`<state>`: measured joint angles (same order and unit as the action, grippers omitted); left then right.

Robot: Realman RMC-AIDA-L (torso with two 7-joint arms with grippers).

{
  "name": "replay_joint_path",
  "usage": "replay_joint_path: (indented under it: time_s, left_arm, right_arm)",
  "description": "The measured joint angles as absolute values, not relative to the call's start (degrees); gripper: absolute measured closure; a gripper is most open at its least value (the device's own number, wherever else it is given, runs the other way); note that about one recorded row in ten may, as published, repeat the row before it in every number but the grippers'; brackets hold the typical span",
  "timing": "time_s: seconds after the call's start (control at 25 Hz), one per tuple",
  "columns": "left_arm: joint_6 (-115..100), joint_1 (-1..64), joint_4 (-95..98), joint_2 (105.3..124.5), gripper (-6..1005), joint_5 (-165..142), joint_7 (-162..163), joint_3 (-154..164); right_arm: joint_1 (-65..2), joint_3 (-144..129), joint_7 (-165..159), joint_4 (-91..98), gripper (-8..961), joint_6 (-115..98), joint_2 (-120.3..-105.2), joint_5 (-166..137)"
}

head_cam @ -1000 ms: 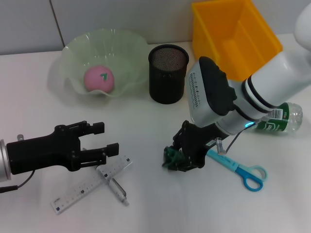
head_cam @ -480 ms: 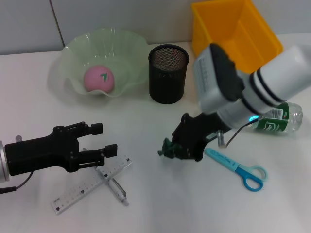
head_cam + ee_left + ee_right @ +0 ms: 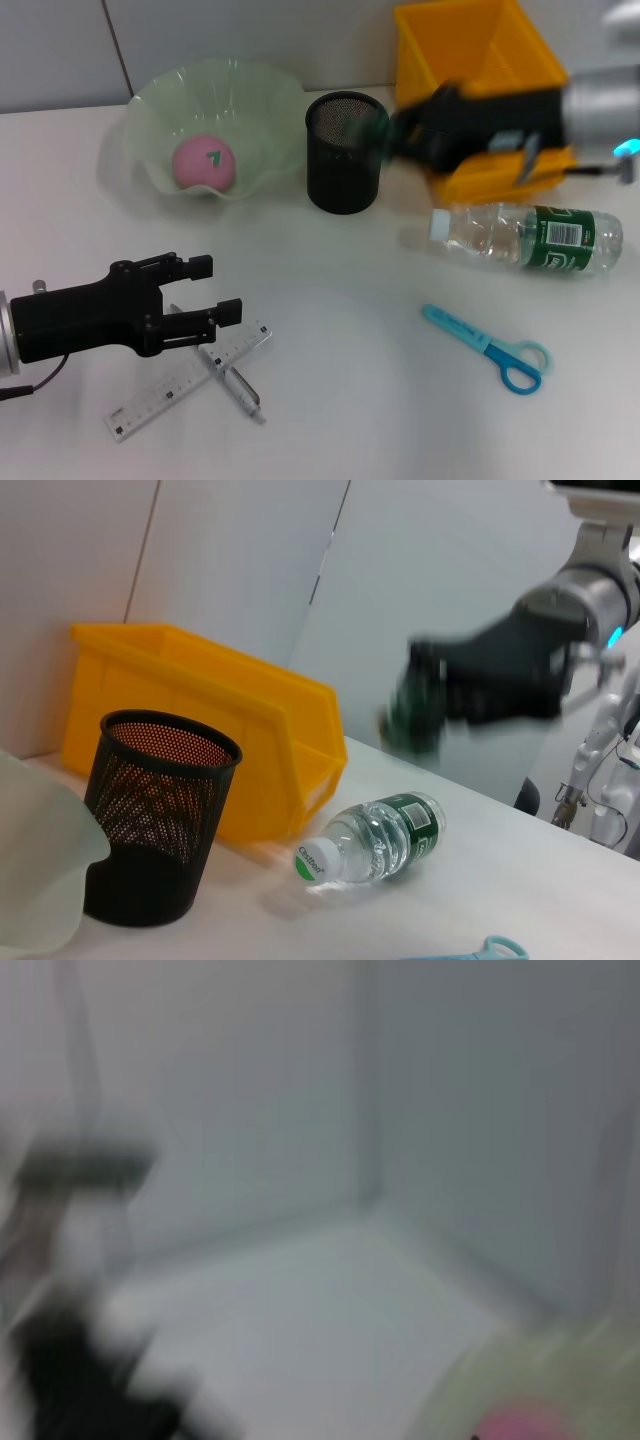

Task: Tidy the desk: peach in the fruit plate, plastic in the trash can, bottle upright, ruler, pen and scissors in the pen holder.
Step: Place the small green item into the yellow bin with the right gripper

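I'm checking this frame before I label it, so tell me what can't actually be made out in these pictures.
- Right gripper: motion-blurred in the head view, so its grip on the green plastic is unclear; the left wrist view smears it too.
- Right wrist view: smeared all over; a pink patch, probably the peach, shows at its edge in the pale green fruit plate.
- Pen: partly under the ruler and left gripper in the head view.
- Yellow bin: its floor is partly covered by the right arm.

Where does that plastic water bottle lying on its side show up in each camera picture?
Head view: water bottle lies on its side at right, in front of the yellow bin.
Left wrist view: bottle lies low in the middle, beside the same bin.
Right wrist view: not in it.
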<state>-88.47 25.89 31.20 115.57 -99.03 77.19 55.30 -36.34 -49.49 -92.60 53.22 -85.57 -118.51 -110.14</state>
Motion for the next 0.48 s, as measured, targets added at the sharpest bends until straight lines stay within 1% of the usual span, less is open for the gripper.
replay_joint_path:
  time_s: [0.08, 0.24, 0.28, 0.48]
  left_arm:
    - [-88.50, 25.85, 31.20, 115.57, 212, -99.05, 77.12, 55.33]
    - [-88.51, 25.84, 31.20, 115.57, 213, -99.06, 76.96, 55.37]
    - [-88.45, 25.84, 31.20, 115.58, 213, -99.06, 76.93, 55.38]
    - [-88.19, 25.84, 31.20, 115.64, 214, -99.06, 76.78, 55.37]
  right_arm:
    - [-34.31, -44.40, -90.66, 52.40, 896, -84.02, -118.42, -104.40]
    - [-31.17, -38.57, -87.63, 49.30, 897, -75.33, -118.85, -94.86]
    - [-31.17, -38.57, -87.63, 49.30, 897, -75.33, -118.85, -94.86]
    - [-30.82, -38.33, -87.22, 45.22, 899, -62.13, -118.69, -92.40]
